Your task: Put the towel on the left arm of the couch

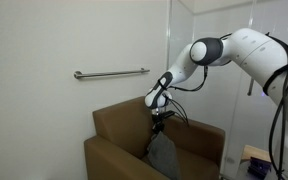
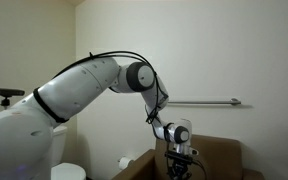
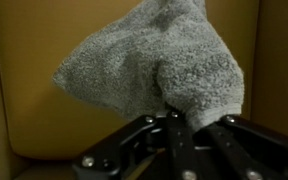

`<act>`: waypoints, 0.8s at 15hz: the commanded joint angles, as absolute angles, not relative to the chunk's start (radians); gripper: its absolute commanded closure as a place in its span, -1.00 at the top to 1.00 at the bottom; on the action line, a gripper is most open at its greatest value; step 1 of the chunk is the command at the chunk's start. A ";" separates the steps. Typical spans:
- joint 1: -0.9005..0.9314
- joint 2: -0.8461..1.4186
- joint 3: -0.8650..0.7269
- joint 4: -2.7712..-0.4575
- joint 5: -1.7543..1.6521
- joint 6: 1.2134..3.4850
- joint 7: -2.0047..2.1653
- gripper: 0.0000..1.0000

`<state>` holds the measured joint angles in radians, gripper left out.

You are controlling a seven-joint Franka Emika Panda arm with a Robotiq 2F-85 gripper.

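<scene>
A grey towel (image 1: 164,155) hangs from my gripper (image 1: 159,124) above the seat of the brown couch (image 1: 119,125). In the wrist view the towel (image 3: 154,65) fills the middle of the picture, pinched between the black fingers of the gripper (image 3: 189,122), which is shut on it. In an exterior view the gripper (image 2: 179,152) points down over the couch (image 2: 219,155); the towel is plainly visible there. One couch arm (image 1: 109,155) is in front of the towel, the opposite arm (image 1: 199,135) behind it.
A metal grab bar (image 1: 111,73) is fixed to the white wall above the couch; it also shows in an exterior view (image 2: 209,102). A glass partition (image 1: 184,60) stands behind the couch. A white toilet (image 2: 69,172) sits beside the couch.
</scene>
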<state>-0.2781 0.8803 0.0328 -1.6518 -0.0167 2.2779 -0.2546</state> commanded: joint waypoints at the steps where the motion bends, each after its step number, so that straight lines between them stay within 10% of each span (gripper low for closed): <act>1: -0.253 0.725 -0.003 -1.802 -0.024 2.306 -0.269 -0.91; 12: -0.153 0.483 -0.080 -1.890 -0.078 2.302 -0.199 -0.91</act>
